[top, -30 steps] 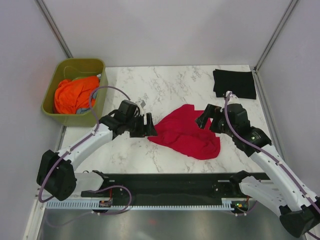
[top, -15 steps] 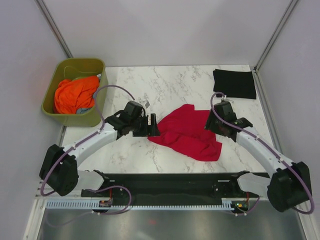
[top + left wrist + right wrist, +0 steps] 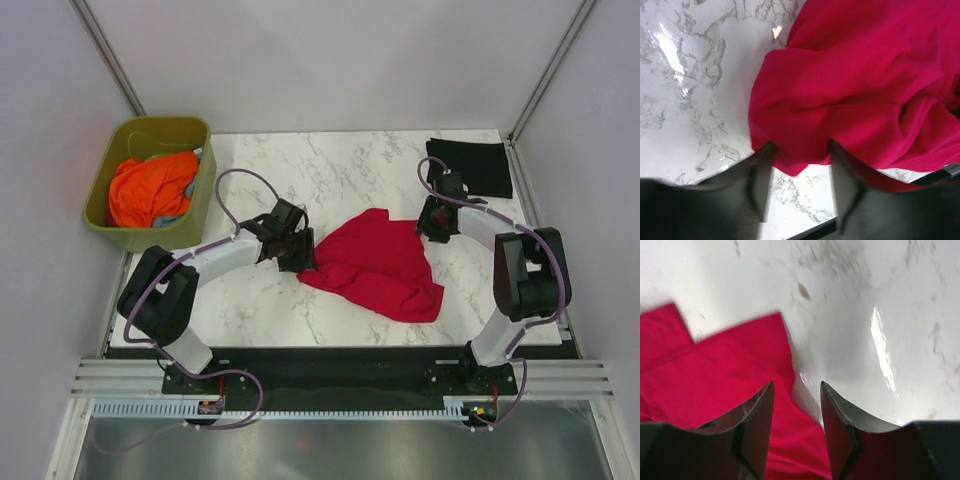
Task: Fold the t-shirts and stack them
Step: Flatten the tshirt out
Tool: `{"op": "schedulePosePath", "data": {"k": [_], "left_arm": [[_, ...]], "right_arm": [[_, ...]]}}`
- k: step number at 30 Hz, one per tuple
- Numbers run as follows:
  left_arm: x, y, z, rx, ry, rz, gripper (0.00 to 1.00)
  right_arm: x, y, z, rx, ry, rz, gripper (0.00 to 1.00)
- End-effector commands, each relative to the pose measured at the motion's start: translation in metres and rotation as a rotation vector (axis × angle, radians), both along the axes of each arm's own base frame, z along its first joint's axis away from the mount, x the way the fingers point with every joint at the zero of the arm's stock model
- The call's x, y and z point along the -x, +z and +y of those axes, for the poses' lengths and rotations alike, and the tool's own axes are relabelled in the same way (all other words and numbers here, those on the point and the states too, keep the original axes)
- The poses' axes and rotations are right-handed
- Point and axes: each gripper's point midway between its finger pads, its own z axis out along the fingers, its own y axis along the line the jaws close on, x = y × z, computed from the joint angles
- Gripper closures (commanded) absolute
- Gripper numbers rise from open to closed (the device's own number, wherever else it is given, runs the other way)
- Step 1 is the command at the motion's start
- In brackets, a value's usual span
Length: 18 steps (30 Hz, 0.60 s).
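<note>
The crimson t-shirt (image 3: 375, 262) lies crumpled in the middle of the marble table (image 3: 330, 170). My left gripper (image 3: 299, 250) is low at its left edge. In the left wrist view the left gripper (image 3: 800, 145) is open, its fingertips (image 3: 765, 155) astride a corner of the red cloth (image 3: 850, 90). My right gripper (image 3: 428, 222) sits at the shirt's far right corner. In the right wrist view the right gripper (image 3: 797, 385) is open, with the red cloth's edge (image 3: 715, 385) running between its tips. The black t-shirt (image 3: 468, 166) lies folded flat at the back right.
An olive-green tub (image 3: 150, 130) stands on the table's back left corner, with orange cloth (image 3: 150, 188) in it. Grey walls close in the table on three sides. Both arms stretch low across the tabletop.
The left gripper has come down at the red shirt's left edge. The right gripper has moved back to its far right corner. Both pairs of jaws have narrowed.
</note>
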Motion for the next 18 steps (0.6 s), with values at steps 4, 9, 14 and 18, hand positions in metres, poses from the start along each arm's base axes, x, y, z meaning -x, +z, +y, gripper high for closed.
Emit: {"op": "schedulePosePath", "data": {"k": [4, 9, 14, 18], "left_arm": [[-0.024, 0.016, -0.009, 0.018, 0.029, -0.064, 0.72], [-0.023, 0.017, -0.006, 0.006, 0.017, -0.077, 0.92], [-0.020, 0.017, -0.008, 0.014, 0.001, -0.067, 0.98], [-0.019, 0.018, -0.008, 0.021, -0.006, -0.065, 0.98]], "right_arm": [[-0.060, 0.012, 0.007, -0.009, 0.065, -0.124, 0.50], [-0.068, 0.001, 0.008, 0.000, 0.085, -0.120, 0.52], [-0.063, -0.011, 0.008, 0.004, 0.092, -0.102, 0.59], [-0.057, -0.016, 0.007, 0.016, 0.097, -0.092, 0.69]]}}
